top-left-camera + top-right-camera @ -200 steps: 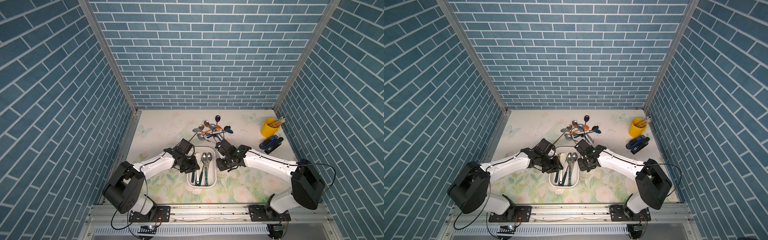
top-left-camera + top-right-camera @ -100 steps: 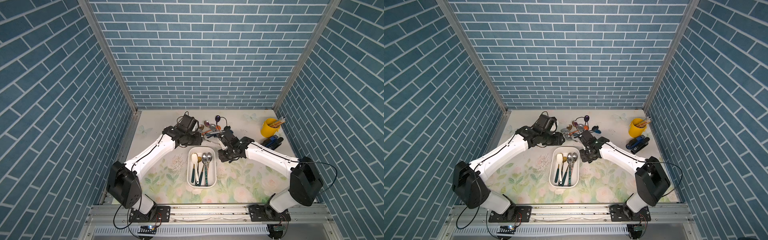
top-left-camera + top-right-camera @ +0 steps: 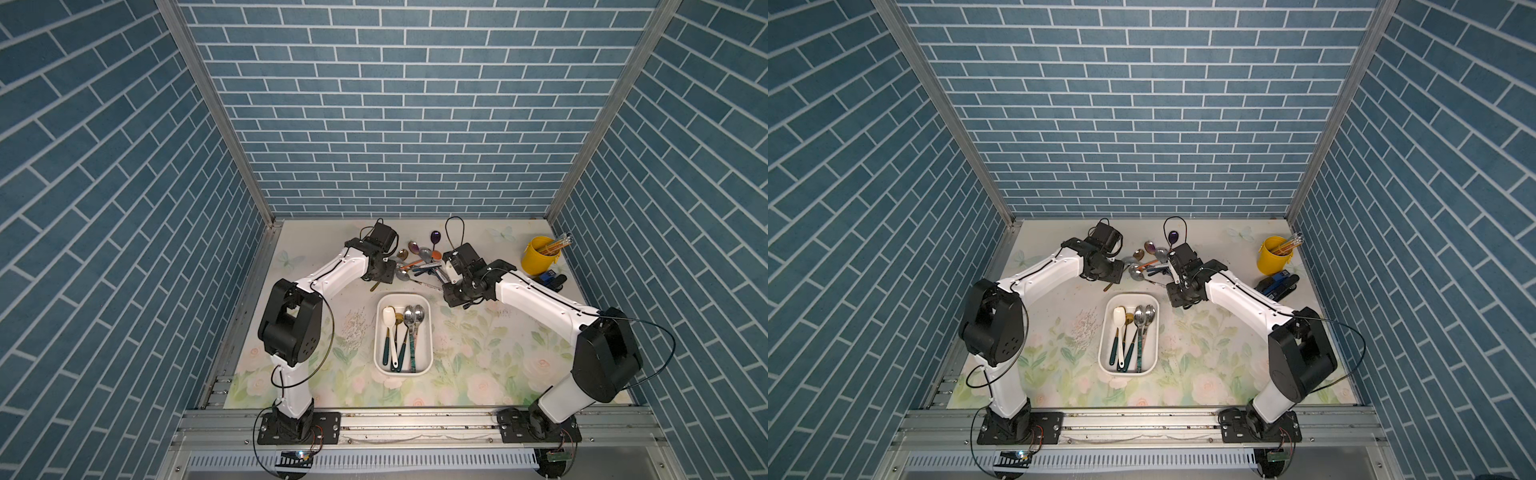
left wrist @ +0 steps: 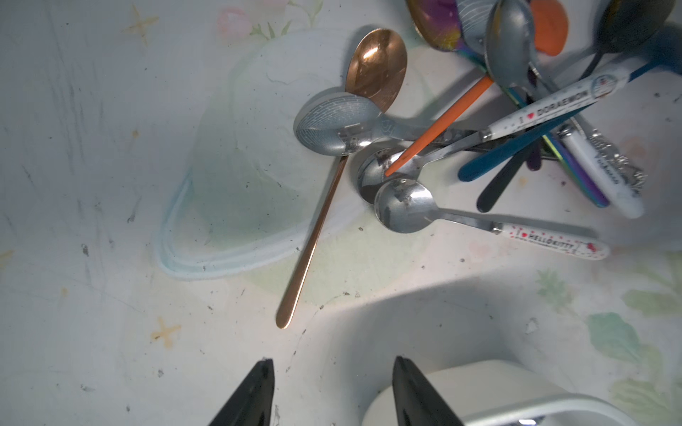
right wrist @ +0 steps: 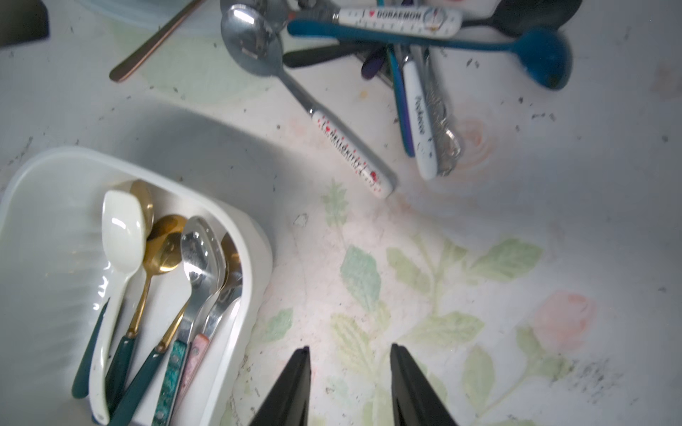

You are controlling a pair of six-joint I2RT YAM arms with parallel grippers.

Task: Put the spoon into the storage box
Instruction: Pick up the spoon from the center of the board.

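Note:
The white storage box (image 3: 379, 332) (image 3: 1105, 332) lies mid-table with several spoons in it, among them a white one (image 3: 389, 318). Behind it is a pile of loose spoons (image 3: 419, 262) (image 3: 1150, 259). My left gripper (image 4: 332, 363) is open and empty. It hovers just short of the handle tip of a copper spoon (image 4: 317, 221), with the box corner (image 4: 516, 387) beside one finger. My right gripper (image 5: 350, 350) is open and empty over the flowered mat, beside the box rim (image 5: 254, 258). A Hello Kitty spoon (image 5: 350, 151) lies ahead of it.
A yellow cup with pencils (image 3: 539, 258) stands at the back right, with blue and black staplers (image 3: 552, 279) in front of it. Small scattered specks (image 3: 355, 328) lie left of the box. Blue brick walls close in three sides.
My left arm swung from the box's left edge back to the spoon pile, its jaws opening wider. My right arm drew back from the box's right edge toward the pile.

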